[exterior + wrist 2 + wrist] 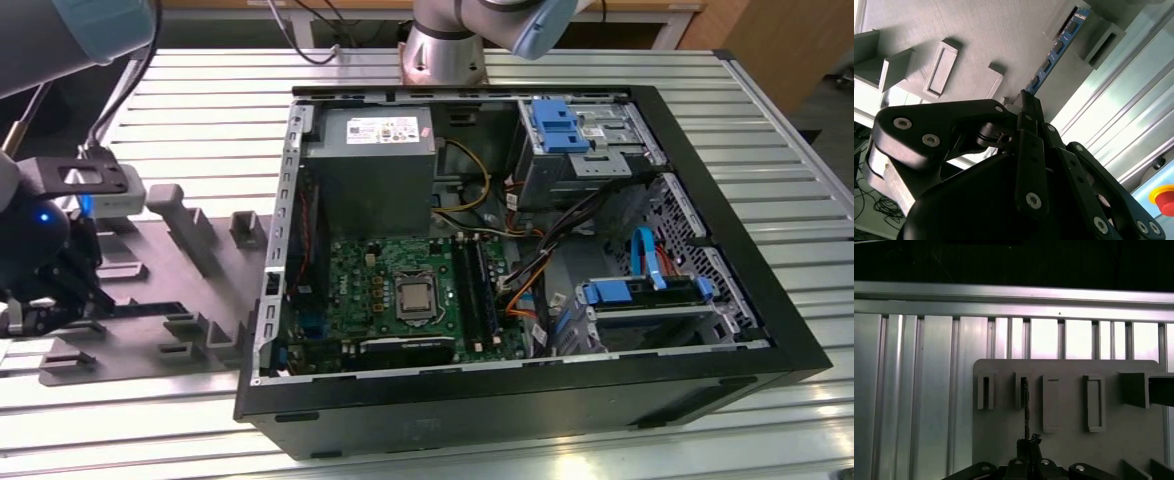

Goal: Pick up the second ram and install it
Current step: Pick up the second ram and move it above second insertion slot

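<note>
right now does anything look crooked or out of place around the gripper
Nothing stands out. The second ram runs straight, its far end above a slot block of the grey holder plate. The gripper is closed on its near end, in line with the stick.

The exterior view looks steeply down from high, well back, over the open computer case (pixel 534 405) and slatted surface (pixel 200 80). Both wrist views sit close above the grey tray (pixel 979 35) (pixel 1069 450), looking past the gripper (pixel 1024 100) (pixel 1029 441); both share the second ram (pixel 1056 50) (pixel 1026 410).
</note>
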Tool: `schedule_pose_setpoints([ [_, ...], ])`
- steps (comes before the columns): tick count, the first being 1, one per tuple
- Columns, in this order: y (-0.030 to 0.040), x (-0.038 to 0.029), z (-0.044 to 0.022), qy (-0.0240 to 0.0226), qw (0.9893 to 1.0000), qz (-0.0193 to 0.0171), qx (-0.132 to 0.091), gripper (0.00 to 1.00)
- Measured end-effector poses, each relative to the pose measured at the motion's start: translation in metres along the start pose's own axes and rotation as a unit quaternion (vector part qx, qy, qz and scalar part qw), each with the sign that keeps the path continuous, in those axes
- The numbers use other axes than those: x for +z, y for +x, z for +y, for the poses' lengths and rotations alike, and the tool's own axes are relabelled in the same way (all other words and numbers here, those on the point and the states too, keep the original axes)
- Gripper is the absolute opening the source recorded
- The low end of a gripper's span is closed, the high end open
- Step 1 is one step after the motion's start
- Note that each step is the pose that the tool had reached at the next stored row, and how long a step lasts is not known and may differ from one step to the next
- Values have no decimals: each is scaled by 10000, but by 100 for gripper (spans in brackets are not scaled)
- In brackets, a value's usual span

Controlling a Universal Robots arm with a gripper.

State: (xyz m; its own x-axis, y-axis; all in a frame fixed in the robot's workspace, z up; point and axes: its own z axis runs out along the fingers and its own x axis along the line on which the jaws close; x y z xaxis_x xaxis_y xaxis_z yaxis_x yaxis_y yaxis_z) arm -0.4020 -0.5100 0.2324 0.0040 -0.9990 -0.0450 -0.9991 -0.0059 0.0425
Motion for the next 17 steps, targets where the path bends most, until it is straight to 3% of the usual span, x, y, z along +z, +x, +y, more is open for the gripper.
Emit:
schedule_pose_setpoints([
  [17, -7, -153, 6, 0, 10000, -13, -1, 12],
])
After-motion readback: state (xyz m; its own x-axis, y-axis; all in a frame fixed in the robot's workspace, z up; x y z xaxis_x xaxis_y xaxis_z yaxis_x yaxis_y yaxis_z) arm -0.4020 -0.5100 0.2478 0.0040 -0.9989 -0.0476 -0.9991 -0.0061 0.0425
